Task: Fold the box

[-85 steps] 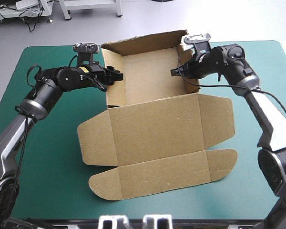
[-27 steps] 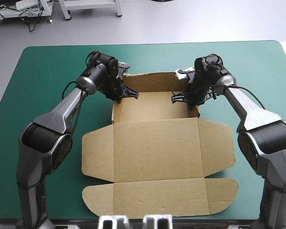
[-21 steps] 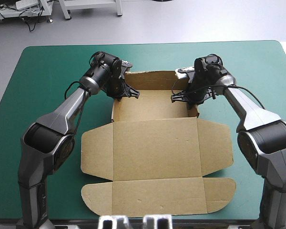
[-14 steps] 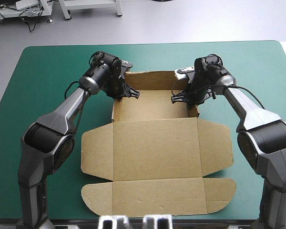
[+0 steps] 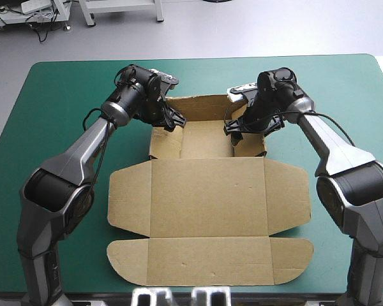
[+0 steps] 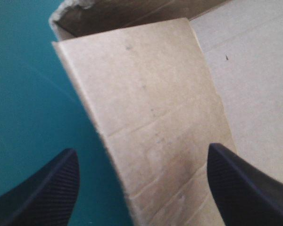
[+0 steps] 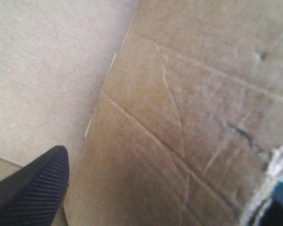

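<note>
Viewed from the high camera, brown box (image 5: 207,191) mid-way on the teal-green surface (image 5: 64,83), tray at the far end, lid flat toward the near edge; left claw (image 5: 173,121) and right claw (image 5: 232,127) at opposite side walls. Along the left wrist, black fingers (image 6: 42,188) spread, left wall flap (image 6: 146,103) between. Along the right wrist, likewise spread, creased right wall (image 7: 193,103) between.

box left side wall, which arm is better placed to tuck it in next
Left. The left gripper, open, straddles that wall of the box; the right gripper is at the opposite wall.
</note>
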Action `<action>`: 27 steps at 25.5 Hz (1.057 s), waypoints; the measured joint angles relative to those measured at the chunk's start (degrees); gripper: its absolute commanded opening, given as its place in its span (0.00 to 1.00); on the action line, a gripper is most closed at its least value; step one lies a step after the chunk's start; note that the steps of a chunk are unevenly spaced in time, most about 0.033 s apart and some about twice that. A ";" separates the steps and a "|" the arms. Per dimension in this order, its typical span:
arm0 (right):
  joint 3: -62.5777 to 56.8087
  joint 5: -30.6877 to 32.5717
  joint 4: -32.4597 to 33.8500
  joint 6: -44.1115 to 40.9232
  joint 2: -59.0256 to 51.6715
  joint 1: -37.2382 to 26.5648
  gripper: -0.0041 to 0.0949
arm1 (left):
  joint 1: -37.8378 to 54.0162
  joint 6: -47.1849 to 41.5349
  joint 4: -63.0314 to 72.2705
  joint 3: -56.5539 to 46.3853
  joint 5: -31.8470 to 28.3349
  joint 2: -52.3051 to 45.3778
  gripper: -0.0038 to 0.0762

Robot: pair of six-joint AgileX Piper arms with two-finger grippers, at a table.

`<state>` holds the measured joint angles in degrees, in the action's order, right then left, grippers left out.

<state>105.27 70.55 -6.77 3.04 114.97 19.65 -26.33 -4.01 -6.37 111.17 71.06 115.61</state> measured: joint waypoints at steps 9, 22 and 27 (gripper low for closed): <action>1.44 0.32 7.49 0.81 -8.82 0.00 0.85 | 0.90 4.01 -2.69 -0.81 0.22 -14.30 0.34; 1.47 0.70 7.29 4.05 -13.03 0.00 0.85 | 0.85 12.92 0.08 -31.75 0.54 -46.89 0.04; 1.47 0.70 6.77 4.11 -12.72 0.00 0.85 | 0.85 8.38 0.27 -47.14 0.54 -59.21 0.04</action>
<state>106.74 71.25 0.00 7.15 102.25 19.65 -25.48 4.36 -6.10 64.03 71.60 56.40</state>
